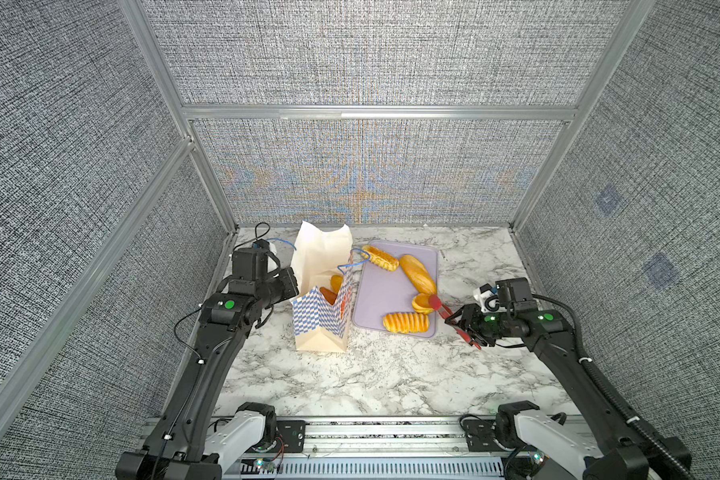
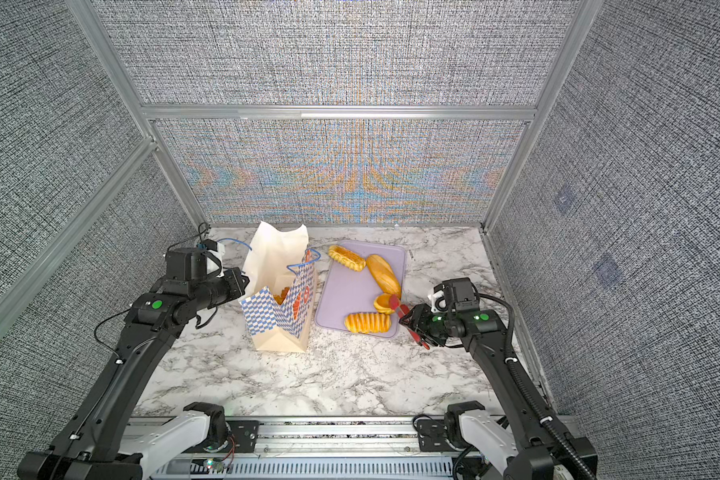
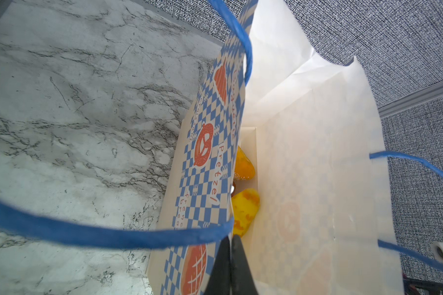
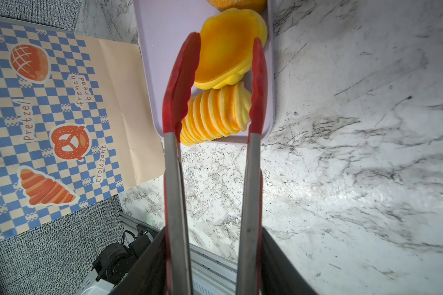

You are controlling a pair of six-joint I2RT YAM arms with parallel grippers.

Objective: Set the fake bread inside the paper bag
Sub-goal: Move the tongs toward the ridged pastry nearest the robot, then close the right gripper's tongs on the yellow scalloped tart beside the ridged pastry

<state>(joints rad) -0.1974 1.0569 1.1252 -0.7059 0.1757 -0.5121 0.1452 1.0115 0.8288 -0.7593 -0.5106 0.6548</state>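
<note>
While the left fingers (image 3: 241,268) stand fully closed, pinching the rim of the paper bag (image 1: 321,328) so that its mouth gapes upward, the right fingers (image 4: 281,268) are clamped on the shanks of the red tongs (image 4: 175,178), whose tips stand apart. The bag stands upright toward the back left of the bench (image 1: 391,374). At least two pieces of fake bread (image 3: 244,212) lie on its floor. Four more pieces lie on the lavender tray (image 4: 154,51), just right of the bag. The tart shell (image 4: 225,48) sits at the tray's right edge, straight ahead of the right fingers along the tongs' long axis. It lies between the two open tips with no visible pinch. The ribbed roll (image 4: 215,115) lies along the tray's front edge, crosswise to the tongs and beneath them. The right arm is the nearer one. Judgement: the coming move is to close the tips on the tart shell, whose glossy rim may slip.
</note>
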